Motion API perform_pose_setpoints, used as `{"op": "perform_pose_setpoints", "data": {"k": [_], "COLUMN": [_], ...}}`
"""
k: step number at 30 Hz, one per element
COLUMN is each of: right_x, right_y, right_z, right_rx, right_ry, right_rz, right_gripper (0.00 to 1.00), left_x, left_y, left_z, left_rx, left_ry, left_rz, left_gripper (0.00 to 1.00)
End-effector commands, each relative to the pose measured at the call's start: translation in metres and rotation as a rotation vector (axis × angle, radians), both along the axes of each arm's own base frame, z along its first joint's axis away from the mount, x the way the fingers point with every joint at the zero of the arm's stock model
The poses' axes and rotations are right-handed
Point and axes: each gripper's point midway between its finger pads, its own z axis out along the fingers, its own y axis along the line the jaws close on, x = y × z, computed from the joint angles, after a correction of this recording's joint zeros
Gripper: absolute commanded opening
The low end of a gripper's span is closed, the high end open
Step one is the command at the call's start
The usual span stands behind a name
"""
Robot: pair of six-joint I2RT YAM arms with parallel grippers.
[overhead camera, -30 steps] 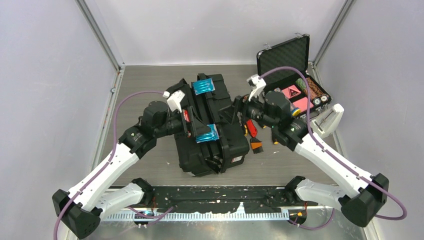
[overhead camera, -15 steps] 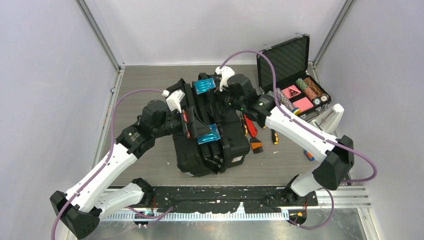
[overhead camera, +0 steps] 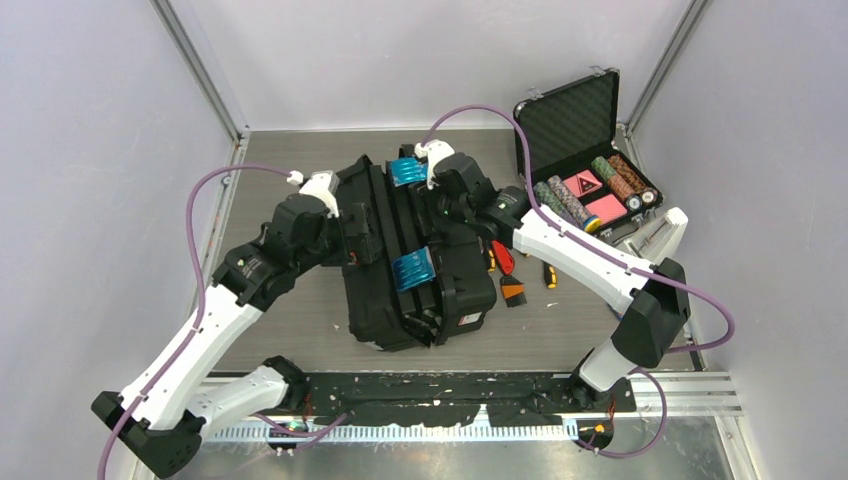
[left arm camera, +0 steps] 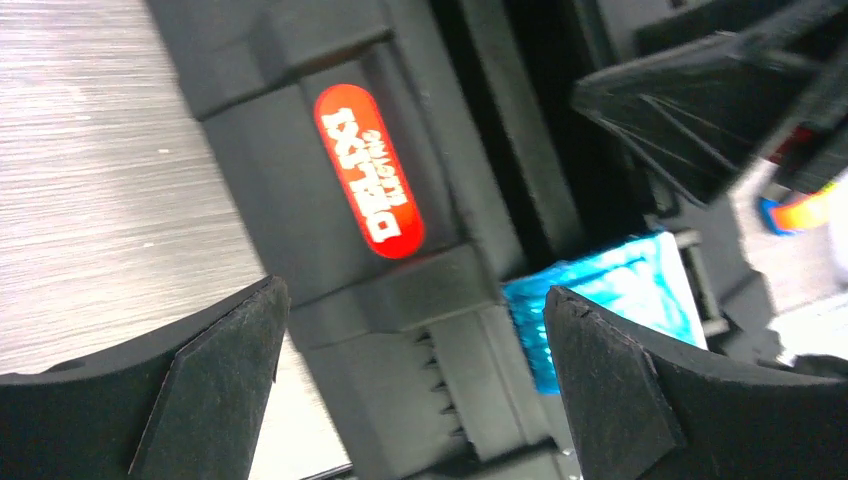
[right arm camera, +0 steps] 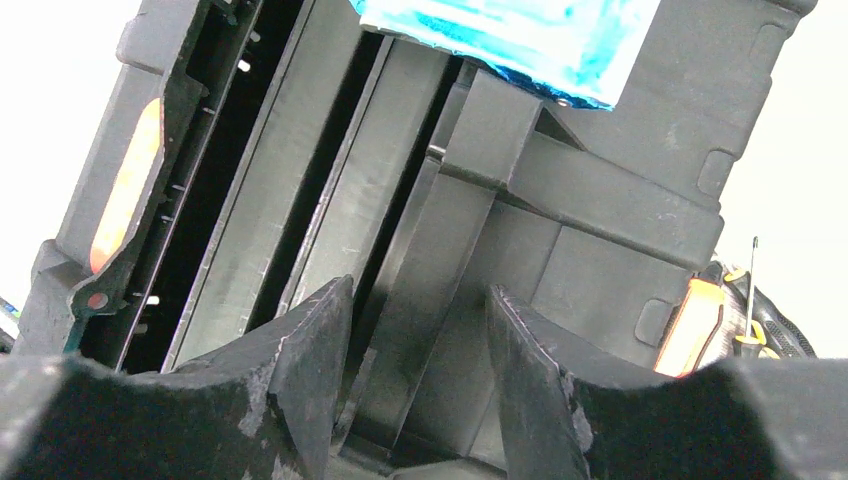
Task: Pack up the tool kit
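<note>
At mid-worktop (overhead camera: 290,170) sits the black toolbox (overhead camera: 420,250), unmoved. The left tool (left arm camera: 410,295) has drawn back from the lid to the box's left flank, released wide. The right tool (right arm camera: 418,290) has narrowed but stays parted, grasping nothing, near the far blue latch (overhead camera: 407,171).

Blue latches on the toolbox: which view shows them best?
Top external: both blue latches show clearly on the toolbox. Left wrist catches part of one, blurred; right wrist crops one at its top edge.
</note>
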Motion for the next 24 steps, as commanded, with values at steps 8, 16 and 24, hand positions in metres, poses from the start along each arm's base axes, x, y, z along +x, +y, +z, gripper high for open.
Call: {"op": "perform_pose_setpoints", "data": {"k": [8, 16, 24], "right_x": [0.013, 0.013, 0.016], "right_y": [-0.008, -0.01, -0.022], "right_z": [-0.002, -0.003, -0.007], "right_rx": [-0.051, -0.057, -0.04], "right_ry": [-0.025, -0.026, -0.002], "right_rz": [-0.056, -0.063, -0.077], "right_gripper": [0.55, 0.55, 0.55], "left_x": [0.046, 0.065, 0.057], "left_y": [0.012, 0.016, 0.048], "left_z": [0.01, -0.019, -0.04], "left_rx": [0.191, 0.333, 0.466], "left_ry": [-0.032, 0.045, 0.066], "left_rz": [0.098, 0.131, 0.193], "left_gripper": [1.0, 0.99, 0.81]}}
